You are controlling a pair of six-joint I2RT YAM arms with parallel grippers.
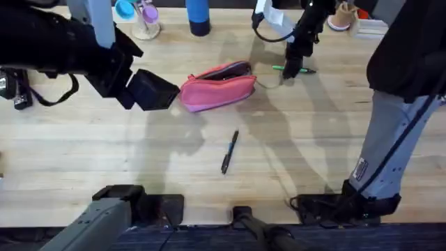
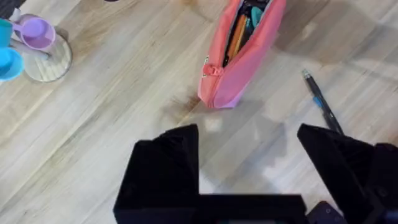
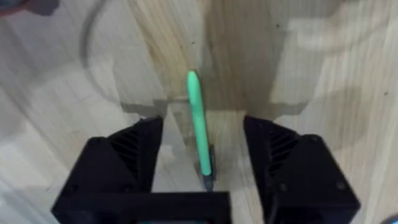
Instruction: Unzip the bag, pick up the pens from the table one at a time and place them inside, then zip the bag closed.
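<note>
My right arm reaches far forward across the desk [image 1: 104,153], its end effector [image 3: 202,146] pointing steeply down at the green pen [image 3: 199,121]. The fingers [image 3: 134,152] stand spread, released, with the pen lying on the wood between them (its dark tip nearest the palm); whether either finger touches the pen I cannot tell. My left arm extends from the far left, its end effector [image 2: 249,140] likewise spread and empty, held high over the desk just short of the bag [image 1: 217,87]. The bag lies between my two end effectors, its zipper open (orange and teal contents show through the gap in the left wrist view). The dark blue pen [image 1: 229,151] lies on the desk, well apart from both end effectors, nearer my bases. No writing is legible.
</note>
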